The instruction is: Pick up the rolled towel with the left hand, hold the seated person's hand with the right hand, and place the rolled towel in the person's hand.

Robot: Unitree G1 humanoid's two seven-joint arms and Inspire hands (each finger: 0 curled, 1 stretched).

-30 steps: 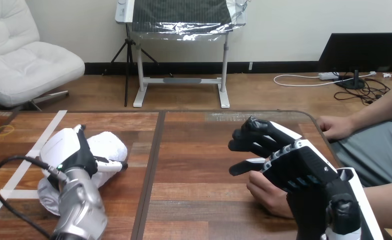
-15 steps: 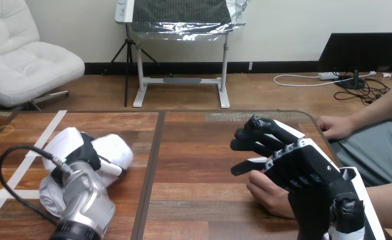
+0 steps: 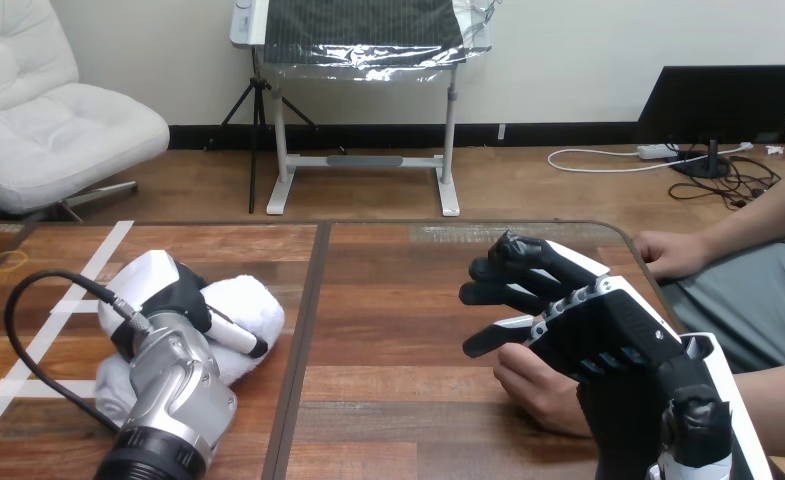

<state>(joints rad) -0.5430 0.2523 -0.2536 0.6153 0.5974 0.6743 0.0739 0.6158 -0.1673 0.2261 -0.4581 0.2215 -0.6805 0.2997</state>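
At the far left a yellow rubber band [image 3: 8, 261] lies on the bench [image 3: 398, 300] beside strips of white tape [image 3: 98, 260], the band well away from where I'm working. Next comes my left hand [image 3: 173, 295], its fingers wrapped over the rolled towel [image 3: 253, 305], which sits at the bench's left half just left of the centre seam. I count the grasp as still closing, and I can't tell whether the towel is clear of the wood.

Across the open middle of the bench, my right hand [image 3: 588, 320] hangs over the person's near hand [image 3: 538, 385], which rests on the bench at the near right. My fingers there are loosely bent and spread, with the thumb pointing left. I don't see any of them curled round the person's hand, so I judge the hold not yet secured.

The person's far hand [image 3: 673, 255] rests at the bench's right edge, out of the way.

What's left, as I read it, is finishing the grasp on the towel, closing the right hand on the person's hand, carrying the towel across and setting it in their palm. The person's fingers are curled over that palm, and that is the main obstruction.
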